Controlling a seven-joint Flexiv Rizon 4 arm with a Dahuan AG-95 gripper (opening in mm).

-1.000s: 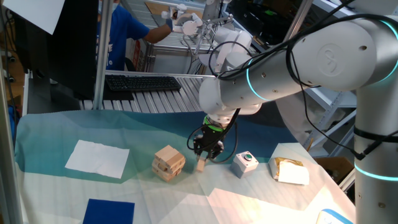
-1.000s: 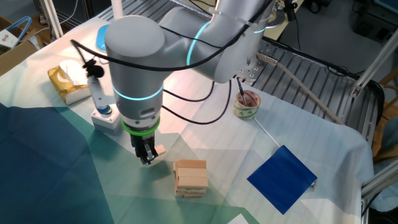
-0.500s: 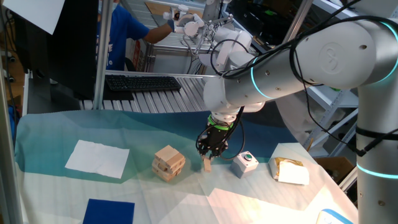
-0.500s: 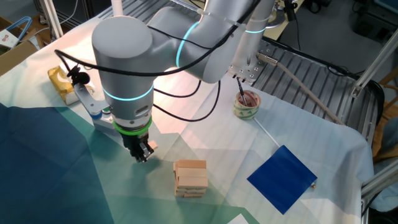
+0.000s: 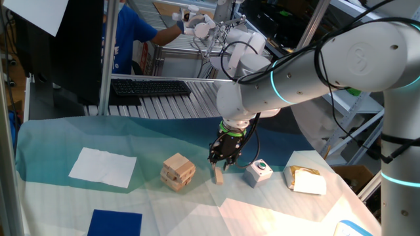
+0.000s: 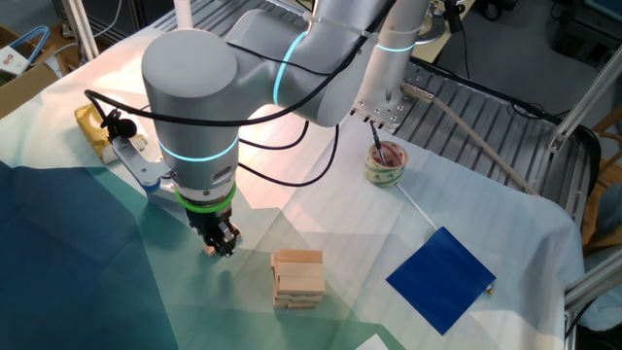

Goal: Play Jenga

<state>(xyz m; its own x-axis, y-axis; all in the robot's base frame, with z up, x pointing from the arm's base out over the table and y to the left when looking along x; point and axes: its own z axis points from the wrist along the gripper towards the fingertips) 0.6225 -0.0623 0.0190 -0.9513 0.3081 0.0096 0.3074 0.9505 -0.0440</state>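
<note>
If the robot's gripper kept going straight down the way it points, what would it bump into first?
Probably the loose wooden block lying under its open fingers. The block stack sits off to the side, untouched.

The Jenga stack (image 5: 178, 171) stands on the table cloth (image 5: 59, 141) near the centre in one fixed view. At its three o'clock, just beside it but apart, a loose block (image 5: 217, 174) lies flat under the gripper (image 5: 221, 160), whose fingers are open. Further toward three o'clock sits the button box (image 5: 258, 172), then the packet (image 5: 306, 180). At the stack's nine o'clock lies a sheet of paper (image 5: 103, 166); at seven o'clock, a flat square pad (image 5: 115, 223). In the other fixed view the stack (image 6: 296, 277) has the gripper (image 6: 222, 239) at ten o'clock, the pad (image 6: 440, 278) at three o'clock and a tape roll (image 6: 386, 162) at one o'clock.
</note>
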